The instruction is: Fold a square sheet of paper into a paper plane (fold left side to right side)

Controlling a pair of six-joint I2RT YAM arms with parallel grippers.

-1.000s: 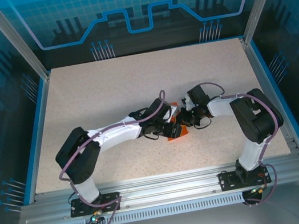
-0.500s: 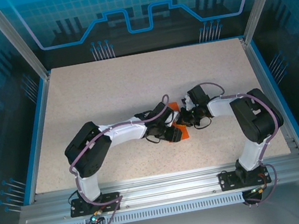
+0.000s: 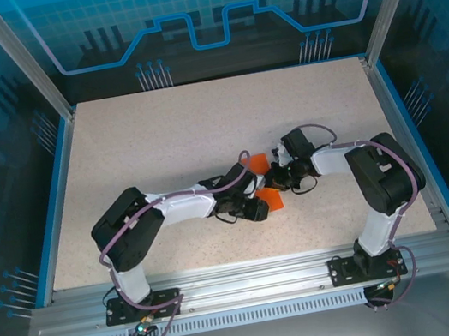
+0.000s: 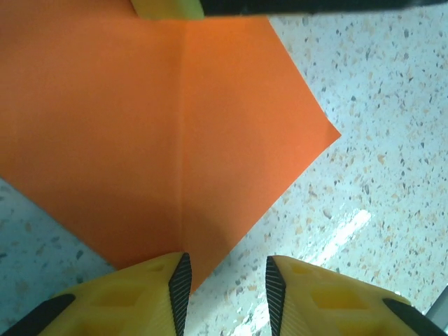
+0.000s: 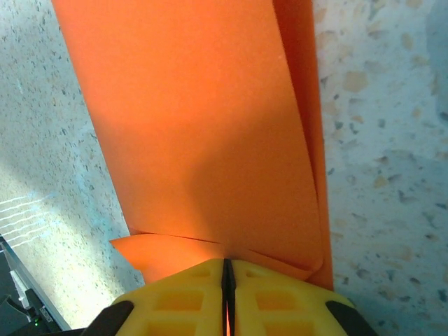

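Paper (image 5: 196,105) clamped in right jaws; left wrist view: crease (image 4: 182,140).

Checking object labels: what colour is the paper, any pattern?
Plain bright orange paper, unmarked; clearest in the left wrist view.

Square sheet of paper (image 3: 272,202) mostly hidden under left arm (image 3: 228,189), right arm (image 3: 295,175) from above; top cropped in wrist views.

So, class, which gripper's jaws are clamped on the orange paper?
The right gripper: jaws pinched on the orange paper; the left gripper has jaws apart.
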